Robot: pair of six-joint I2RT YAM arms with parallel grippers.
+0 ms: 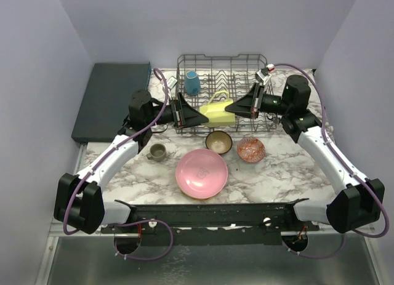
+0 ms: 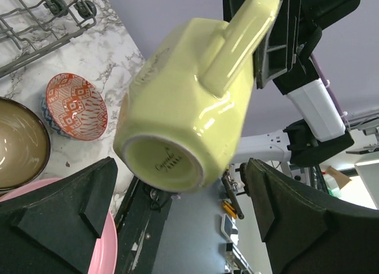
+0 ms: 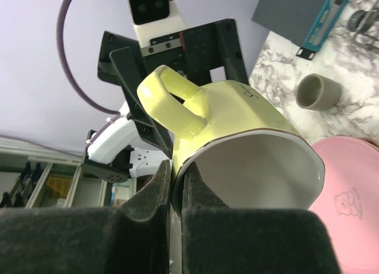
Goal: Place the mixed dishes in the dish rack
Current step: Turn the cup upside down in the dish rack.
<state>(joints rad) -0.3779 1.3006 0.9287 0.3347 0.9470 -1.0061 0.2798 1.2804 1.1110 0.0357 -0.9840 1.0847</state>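
Your right gripper [image 1: 233, 106] is clenched on the yellow mug [image 1: 217, 112], pinching its wall at the rim beside the handle. It holds the mug on its side in the air at the front edge of the rack [image 1: 221, 58], while your left gripper [image 1: 204, 117] stands wide apart around the mug's base with gaps on both sides. A blue mug [image 1: 192, 83] sits in the rack's left rear. On the white-grey marble table [image 1: 277, 174], closed in by 3 plain lavender walls, lie a pink plate [image 1: 201, 173], a brown bowl [image 1: 218, 141], a red bowl [image 1: 251, 149] and a grey mug [image 1: 157, 152], with a dark slab [image 1: 111, 100] at the left rear.
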